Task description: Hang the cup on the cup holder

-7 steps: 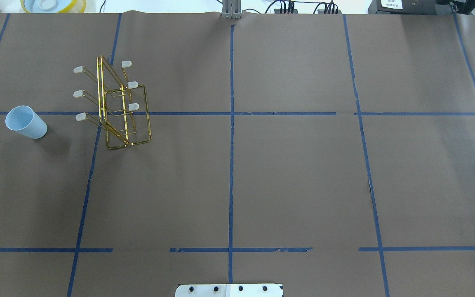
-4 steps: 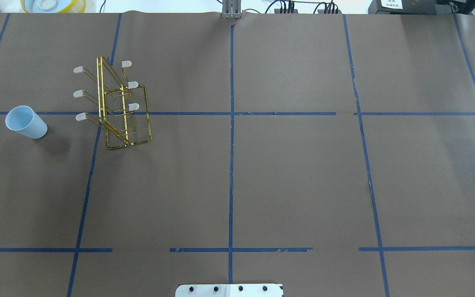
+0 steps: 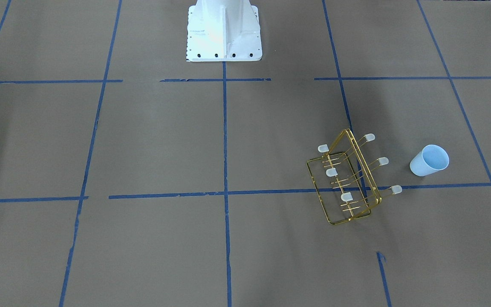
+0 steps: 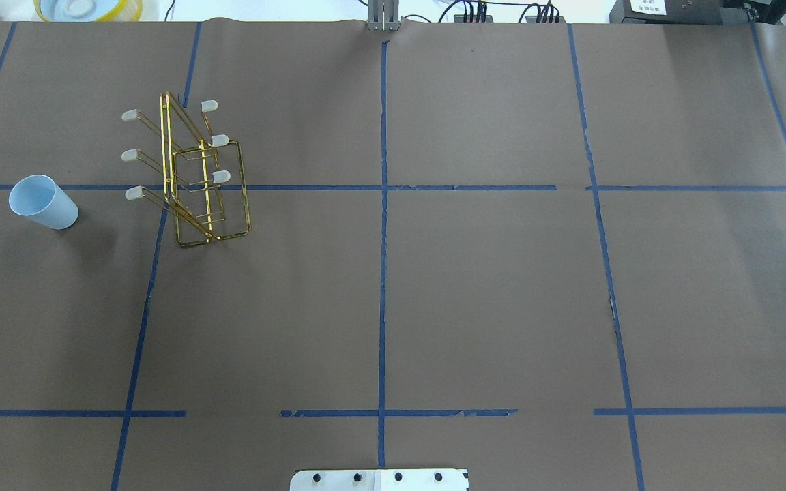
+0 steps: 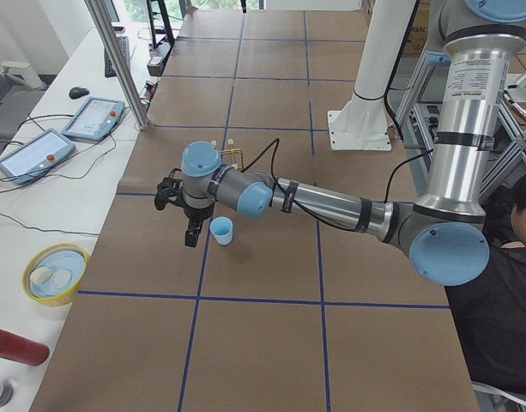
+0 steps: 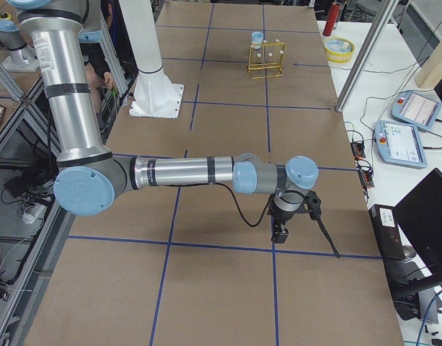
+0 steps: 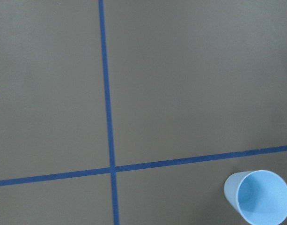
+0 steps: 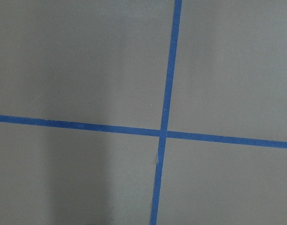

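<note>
The pale blue cup (image 4: 44,202) stands upright, mouth up, at the table's far left; it also shows in the front view (image 3: 428,160) and low right in the left wrist view (image 7: 258,197). The gold wire cup holder (image 4: 192,174) stands to its right, prongs capped whitish, nothing hanging on it (image 3: 348,179). My left gripper (image 5: 190,232) hangs just beside the cup (image 5: 220,230), outside the overhead view; it is open. My right gripper (image 6: 280,231) hovers over bare table far from the holder (image 6: 266,58); it is open.
Brown paper with blue tape lines covers the table. The white robot base (image 3: 223,30) stands at the near edge. A yellow-rimmed bowl (image 5: 55,273) and a red cylinder (image 5: 14,346) lie beyond the table's far edge, at the left. Control tablets (image 5: 95,116) sit off the far edge.
</note>
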